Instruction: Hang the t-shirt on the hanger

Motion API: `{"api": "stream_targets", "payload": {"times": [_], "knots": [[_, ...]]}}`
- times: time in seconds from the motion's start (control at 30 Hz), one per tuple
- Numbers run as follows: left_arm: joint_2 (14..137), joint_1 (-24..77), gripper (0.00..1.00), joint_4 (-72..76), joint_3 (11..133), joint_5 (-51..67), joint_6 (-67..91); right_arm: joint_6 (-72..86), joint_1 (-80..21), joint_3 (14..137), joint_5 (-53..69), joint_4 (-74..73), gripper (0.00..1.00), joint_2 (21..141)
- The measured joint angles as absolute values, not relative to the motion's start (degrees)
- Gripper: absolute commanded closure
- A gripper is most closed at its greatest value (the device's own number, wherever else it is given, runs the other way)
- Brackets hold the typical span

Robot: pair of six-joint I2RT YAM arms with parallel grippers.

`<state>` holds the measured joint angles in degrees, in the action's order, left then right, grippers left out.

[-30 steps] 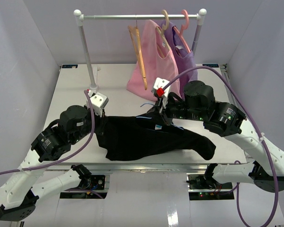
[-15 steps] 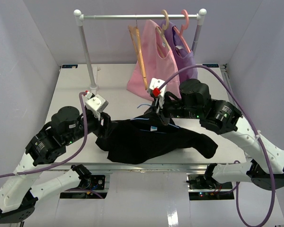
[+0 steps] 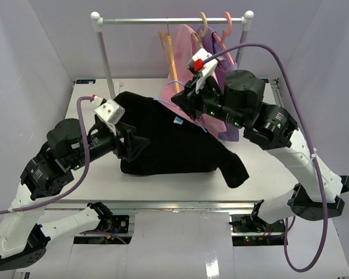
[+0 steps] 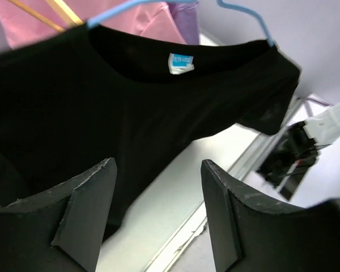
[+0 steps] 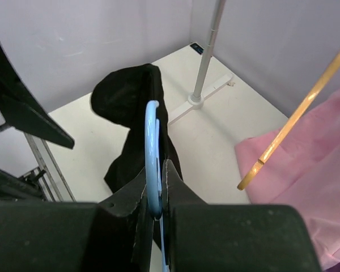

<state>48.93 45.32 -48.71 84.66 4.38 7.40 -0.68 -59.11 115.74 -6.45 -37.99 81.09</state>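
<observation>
- The t-shirt hangs off the bench, draped from the light-blue hanger. One sleeve trails low toward the right front edge.
- The right pincer is clamped on the hanger's hook, with the blue wire squeezed between both fingers.
- The left pincer has its fingers apart and nothing between them. It sits just beside the shirt's left side.
- As I judge it, the shirt is on and the step in hand is settling it. I would keep the right grip firm and the hook upright so the hanger does not swing. I would also keep the left fingers out of the fabric so they do not drag a shoulder off.
- If I lift toward the rail, I want a gap beside the tan hanger.
- The left wrist view shows the open collar with its small label and blue wire coming out at both shoulders. From that I judge the seating fair.
- The top view hides most of that wire under the cloth.
- Only the right wrist view shows the hook pinched in the fingers. From above, the arm covers that grip.
</observation>
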Motion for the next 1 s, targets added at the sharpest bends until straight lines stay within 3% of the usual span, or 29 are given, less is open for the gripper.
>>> {"api": "stream_targets", "payload": {"times": [0.17, 0.53, 1.0], "knots": [[43.0, 45.3, 0.2, -46.3, 77.7, 6.5, 12.7, 4.8, -59.0, 107.7, -10.6, -33.0, 0.92, 79.4], [40.7, 45.3, 0.18, -42.9, 70.2, -2.8, 19.9, 15.5, -63.0, 108.7, -21.8, -22.6, 0.92, 94.4], [40.1, 45.3, 0.26, -43.5, 64.3, -12.7, 20.2, 23.9, -69.2, 110.7, -46.2, -10.3, 0.92, 104.7]]}}
